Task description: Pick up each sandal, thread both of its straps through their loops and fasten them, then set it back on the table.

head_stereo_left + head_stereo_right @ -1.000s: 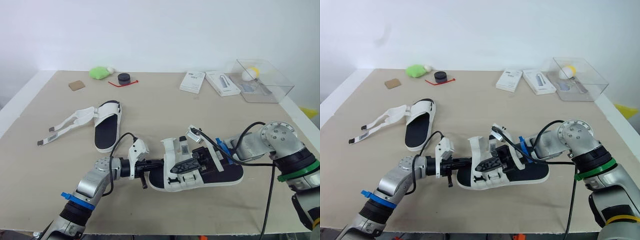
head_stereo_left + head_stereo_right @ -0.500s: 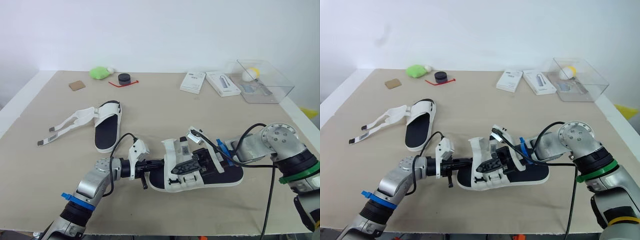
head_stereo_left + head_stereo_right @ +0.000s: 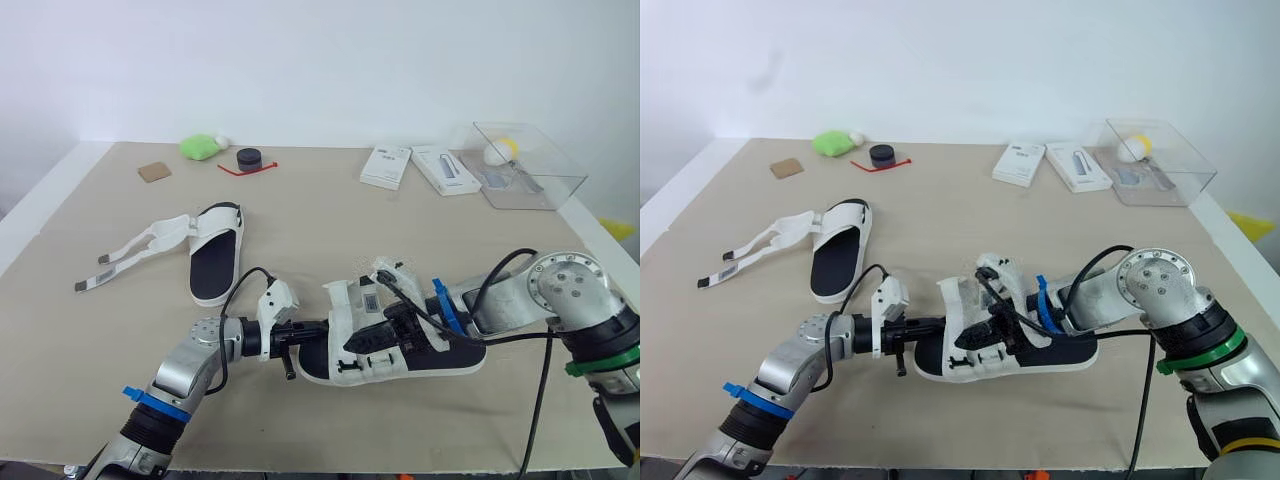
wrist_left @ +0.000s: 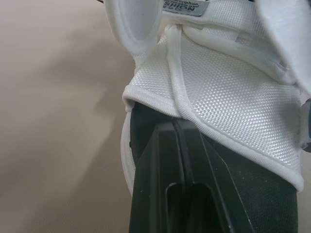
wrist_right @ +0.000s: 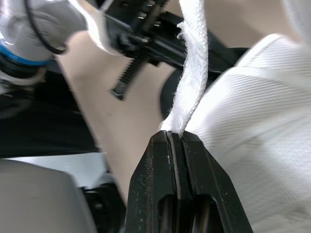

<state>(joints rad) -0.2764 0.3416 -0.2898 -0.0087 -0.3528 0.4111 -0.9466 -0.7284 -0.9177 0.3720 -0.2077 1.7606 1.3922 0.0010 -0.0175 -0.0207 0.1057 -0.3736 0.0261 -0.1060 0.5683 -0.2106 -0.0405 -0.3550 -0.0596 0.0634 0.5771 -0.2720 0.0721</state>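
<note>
Beige table (image 3: 330,215), white wall (image 3: 320,60) behind. Lower centre: sandal (image 3: 345,308), its strap (image 5: 194,73) pinched by right gripper (image 5: 176,138); left gripper (image 4: 181,131) closed, tips just short of the upper.

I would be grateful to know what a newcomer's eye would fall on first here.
The near sandal, at the front of the table, is gripped from both sides: the left tool is shut on one end, the right tool pinches its white strap. A second sandal lies farther back on the left, straps undone and splayed.
</note>
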